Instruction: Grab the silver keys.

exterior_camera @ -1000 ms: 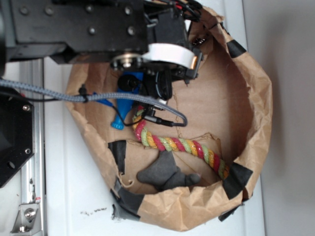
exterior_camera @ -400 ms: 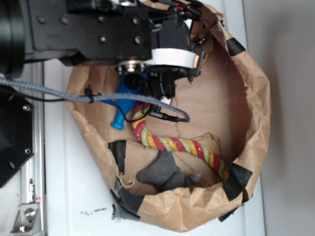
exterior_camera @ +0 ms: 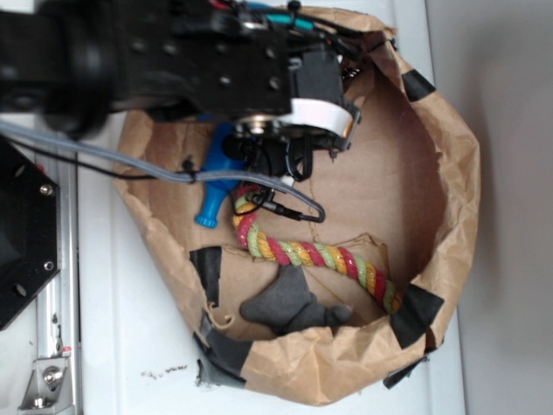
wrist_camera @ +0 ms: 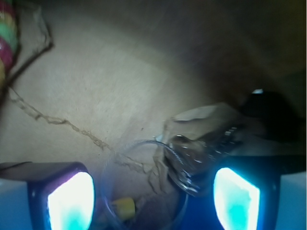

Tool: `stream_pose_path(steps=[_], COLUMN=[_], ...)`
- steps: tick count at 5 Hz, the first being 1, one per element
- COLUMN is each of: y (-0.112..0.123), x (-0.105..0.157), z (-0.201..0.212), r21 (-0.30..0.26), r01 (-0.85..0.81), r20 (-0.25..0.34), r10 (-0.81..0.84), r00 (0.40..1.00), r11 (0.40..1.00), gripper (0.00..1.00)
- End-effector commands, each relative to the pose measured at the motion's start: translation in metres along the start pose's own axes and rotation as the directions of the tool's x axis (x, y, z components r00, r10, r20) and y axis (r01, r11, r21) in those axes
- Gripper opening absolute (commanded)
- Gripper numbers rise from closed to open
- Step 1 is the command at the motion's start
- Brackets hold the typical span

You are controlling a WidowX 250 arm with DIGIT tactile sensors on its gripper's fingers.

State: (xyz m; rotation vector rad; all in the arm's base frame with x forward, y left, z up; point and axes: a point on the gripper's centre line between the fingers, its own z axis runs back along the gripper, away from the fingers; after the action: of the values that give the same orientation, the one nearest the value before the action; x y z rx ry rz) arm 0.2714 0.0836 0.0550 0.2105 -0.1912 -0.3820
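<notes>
The silver keys (wrist_camera: 201, 154) lie on the brown paper floor. They are a shiny bunch with a thin ring (wrist_camera: 144, 182) looping to their left and a blue tag (wrist_camera: 199, 213) under them. My gripper (wrist_camera: 153, 201) is open just above them. Its fingers (wrist_camera: 72, 201) glow cyan, and the keys sit between them, close to the right one. In the exterior view the black arm (exterior_camera: 216, 69) covers the gripper, and only a small dark glinting bit of the keys (exterior_camera: 350, 71) shows by the bag's top rim.
Everything sits in a crumpled brown paper bag (exterior_camera: 449, 173) with raised, taped walls. A multicoloured rope (exterior_camera: 302, 252), a blue bottle-shaped toy (exterior_camera: 216, 186) and a grey cloth lump (exterior_camera: 289, 307) lie left of and below the arm. A small yellow piece (wrist_camera: 122, 208) is inside the ring.
The arm has shifted a little right and down in the exterior view and now covers more of the bag's upper left. The objects in the bag have not moved.
</notes>
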Motion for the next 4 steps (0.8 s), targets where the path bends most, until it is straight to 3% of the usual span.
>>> stream_pose_path(steps=[1,4], y=[0.0198,0.0208], x=[0.0088,0.012], z=[0.0137,0.0106], r21=[0.06,0.069], r01=[-0.033,-0.043], r20=[0.052,0.043], r10=[0.03,0.04], r00=[0.998,0.998], r11=[0.998,0.997], gripper=[1.0,1.0])
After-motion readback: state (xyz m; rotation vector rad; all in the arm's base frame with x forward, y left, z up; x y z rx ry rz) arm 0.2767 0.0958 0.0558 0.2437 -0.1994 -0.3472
